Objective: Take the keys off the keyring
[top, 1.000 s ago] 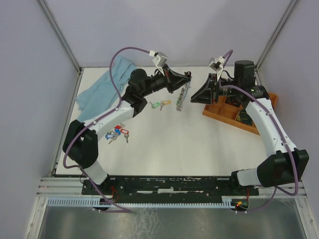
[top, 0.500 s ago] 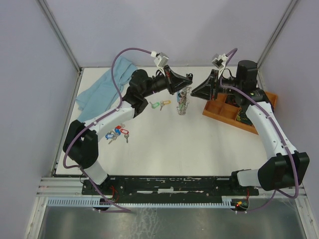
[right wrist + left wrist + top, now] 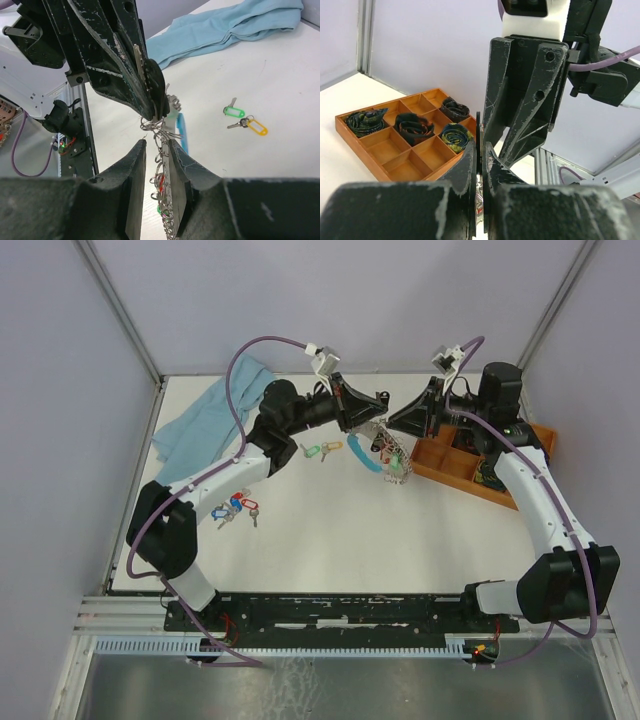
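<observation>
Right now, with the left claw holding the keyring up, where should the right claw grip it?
Probably the strand of keys just under the left claw, approached from the facing side: the keyring hangs straight there, between the right claw's open fingers.

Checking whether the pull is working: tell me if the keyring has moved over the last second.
Yes. The keyring has spread from a narrow hanging strand rightward, toward the orange tray, and now almost reaches its left corner.

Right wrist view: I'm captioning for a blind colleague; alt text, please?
The left gripper clamps the top of a dangling keyring while the right gripper straddles it below. Green- and yellow-tagged keys and a blue cloth lie on the table.
</observation>
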Robot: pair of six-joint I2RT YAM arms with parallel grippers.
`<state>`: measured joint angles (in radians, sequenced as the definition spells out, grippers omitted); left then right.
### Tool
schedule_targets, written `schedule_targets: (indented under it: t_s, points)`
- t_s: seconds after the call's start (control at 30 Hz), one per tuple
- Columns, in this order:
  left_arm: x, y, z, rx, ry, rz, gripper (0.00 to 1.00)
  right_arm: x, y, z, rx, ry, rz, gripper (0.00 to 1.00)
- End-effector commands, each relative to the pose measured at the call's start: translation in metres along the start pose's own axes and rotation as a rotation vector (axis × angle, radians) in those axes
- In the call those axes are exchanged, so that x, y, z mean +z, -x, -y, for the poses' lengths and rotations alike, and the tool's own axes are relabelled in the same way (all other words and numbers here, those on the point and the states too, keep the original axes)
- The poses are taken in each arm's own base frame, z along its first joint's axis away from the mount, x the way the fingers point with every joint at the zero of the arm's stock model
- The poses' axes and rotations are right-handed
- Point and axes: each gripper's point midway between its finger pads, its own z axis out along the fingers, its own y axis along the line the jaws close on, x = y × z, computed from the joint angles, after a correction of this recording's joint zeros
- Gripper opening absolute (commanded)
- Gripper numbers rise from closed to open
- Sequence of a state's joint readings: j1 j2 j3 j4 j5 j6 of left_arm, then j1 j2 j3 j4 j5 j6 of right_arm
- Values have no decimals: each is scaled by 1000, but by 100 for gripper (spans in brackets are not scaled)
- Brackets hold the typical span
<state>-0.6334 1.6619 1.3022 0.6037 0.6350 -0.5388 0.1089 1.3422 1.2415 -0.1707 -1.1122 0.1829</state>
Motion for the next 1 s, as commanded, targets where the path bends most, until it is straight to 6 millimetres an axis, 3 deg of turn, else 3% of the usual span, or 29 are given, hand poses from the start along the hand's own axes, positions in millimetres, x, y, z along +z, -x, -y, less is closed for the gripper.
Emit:
schedule_targets:
  t_s: [0.0, 0.4, 0.83, 0.97]
  points:
    - [2, 30, 32, 32, -113, 74, 3, -5, 15, -6, -67, -1, 42, 33]
    - [3, 29, 42, 14, -181, 65, 3, -4, 9, -15, -71, 78, 33, 33]
    - [5, 27, 35, 10, -153, 65, 3, -11, -8, -43, -147, 193, -29, 28]
    - [5, 27, 36, 6, -160, 65, 3, -10, -11, -41, -146, 195, -33, 29]
